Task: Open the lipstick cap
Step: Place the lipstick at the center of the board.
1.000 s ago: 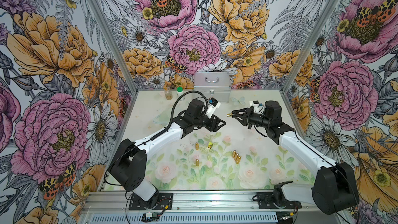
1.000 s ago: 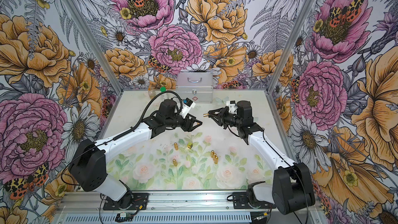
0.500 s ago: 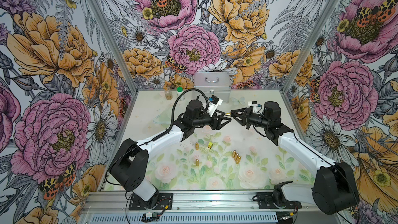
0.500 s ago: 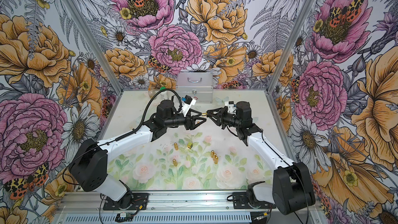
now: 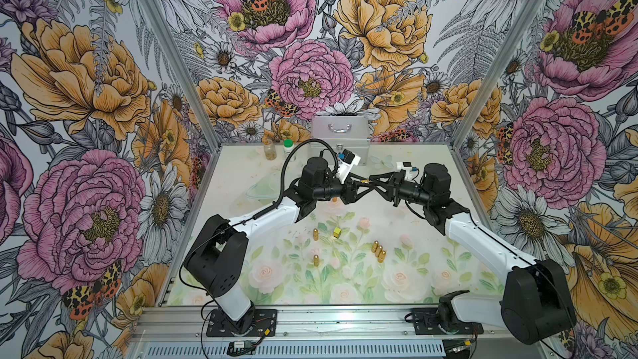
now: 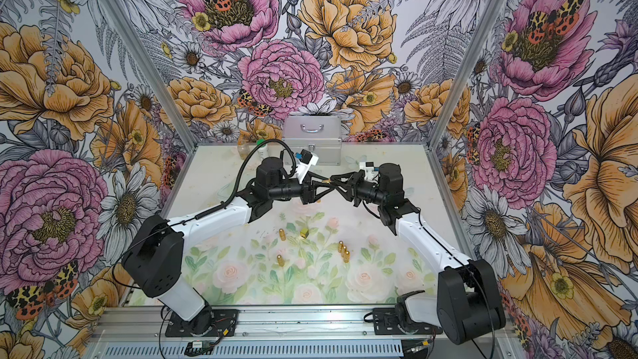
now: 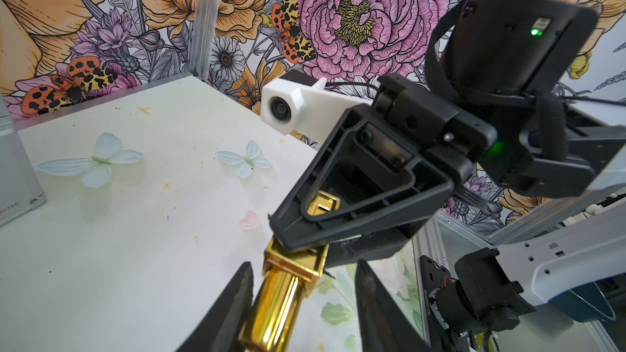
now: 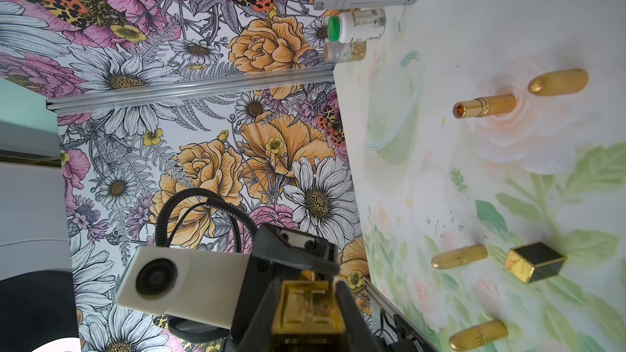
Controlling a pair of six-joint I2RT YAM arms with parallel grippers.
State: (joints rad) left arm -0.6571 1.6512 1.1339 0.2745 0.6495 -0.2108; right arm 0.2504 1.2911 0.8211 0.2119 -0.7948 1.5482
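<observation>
The lipstick [image 7: 276, 303] is a small, mirror-bright gold piece held in the air above the far half of the table [image 5: 234, 181], lying roughly level. One end is square in section with a stepped collar, and that end is clamped in the right gripper [image 7: 288, 242]. A round gold tube runs out from the collar into the left gripper [image 7: 305, 272], close against one finger and clear of the other. No gap shows where the tube meets the collar. In both top views the lipstick [image 5: 363, 179] [image 6: 324, 179] is only a gold glint. The right wrist view shows the lipstick's [image 8: 310, 309] square end.
</observation>
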